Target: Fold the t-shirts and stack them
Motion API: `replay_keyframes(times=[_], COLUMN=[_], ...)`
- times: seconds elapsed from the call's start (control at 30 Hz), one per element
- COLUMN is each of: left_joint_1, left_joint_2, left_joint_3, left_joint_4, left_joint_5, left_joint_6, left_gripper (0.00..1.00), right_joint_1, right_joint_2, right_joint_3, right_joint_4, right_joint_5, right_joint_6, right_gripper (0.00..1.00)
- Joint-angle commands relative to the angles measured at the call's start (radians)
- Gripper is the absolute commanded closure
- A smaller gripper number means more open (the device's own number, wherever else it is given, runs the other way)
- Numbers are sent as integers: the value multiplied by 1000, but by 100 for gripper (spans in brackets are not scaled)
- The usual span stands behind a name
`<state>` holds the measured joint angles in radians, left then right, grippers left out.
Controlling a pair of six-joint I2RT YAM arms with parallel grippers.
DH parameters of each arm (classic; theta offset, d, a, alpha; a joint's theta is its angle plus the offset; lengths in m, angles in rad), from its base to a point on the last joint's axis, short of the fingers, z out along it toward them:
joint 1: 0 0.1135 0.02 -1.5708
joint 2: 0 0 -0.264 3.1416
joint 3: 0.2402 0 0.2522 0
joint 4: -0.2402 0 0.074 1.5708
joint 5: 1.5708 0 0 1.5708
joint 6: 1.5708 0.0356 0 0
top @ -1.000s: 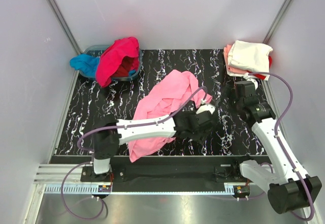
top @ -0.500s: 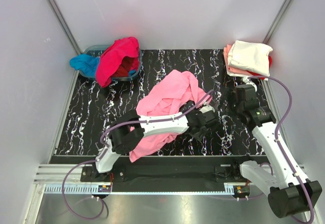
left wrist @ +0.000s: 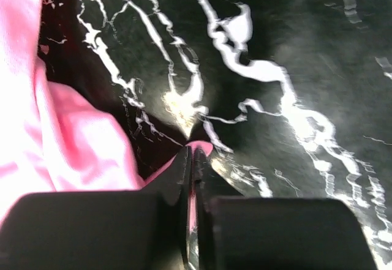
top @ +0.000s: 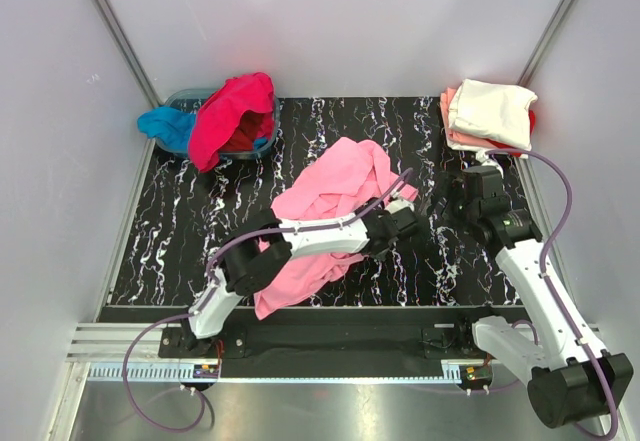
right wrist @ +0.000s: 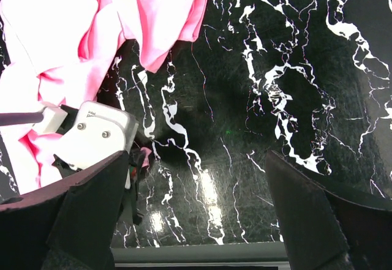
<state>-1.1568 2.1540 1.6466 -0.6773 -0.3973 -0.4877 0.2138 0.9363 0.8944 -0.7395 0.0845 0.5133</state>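
Note:
A crumpled light pink t-shirt (top: 330,201) lies mid-table, also seen in the left wrist view (left wrist: 73,141) and the right wrist view (right wrist: 122,25). My left gripper (top: 404,223) is at its right edge, low on the table. Its jaws are shut on a small fold of the pink cloth (left wrist: 191,153). My right gripper (top: 466,201) hangs open just right of it, with only bare table between its fingers (right wrist: 196,157). A hot pink t-shirt (top: 232,111) and a bright blue one (top: 165,124) hang over the basin. Folded cream white (top: 490,109), salmon (top: 450,126) and red (top: 520,148) t-shirts are stacked at the back right.
The grey-blue basin (top: 185,96) stands at the back left corner of the black marbled table (top: 200,221). White walls with metal posts close in the sides and back. The left arm's white wrist housing (right wrist: 98,135) shows in the right wrist view.
My left gripper has moved slightly back to the pink shirt's right edge and closed on a fold of it. The right gripper has barely moved, still open.

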Motion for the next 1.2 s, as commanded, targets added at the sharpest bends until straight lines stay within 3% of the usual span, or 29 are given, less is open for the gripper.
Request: replay_keyframes(times=[0.0,0.13,0.23,0.43,0.57,0.87,1.17], left_joint_1=[9,9,8,9,12,19,25], left_joint_2=[-62,-201,-462,-773,-893,-1121,-1260], left_joint_3=[-56,-163,-306,-487,-592,-653,-749], left_joint_4=[64,48,35,-71,-91,-231,-275], left_joint_5=[-9,12,20,-37,-67,-147,-163], left_joint_6=[12,-2,-35,-126,-172,-262,-322], left_gripper=[100,100,100,100,100,100,100], right_joint_1=[-5,-5,-5,-14,-19,-62,-62], right_joint_2=[16,58,131,304,450,717,880], right_joint_3=[-3,-3,6,11,37,141,261], right_joint_4=[46,69,89,207,293,405,411], right_joint_5=[-15,-18,-52,-156,-204,-340,-368], right_joint_6=[2,13,21,56,63,71,76], right_gripper=[0,0,0,4,13,33,35])
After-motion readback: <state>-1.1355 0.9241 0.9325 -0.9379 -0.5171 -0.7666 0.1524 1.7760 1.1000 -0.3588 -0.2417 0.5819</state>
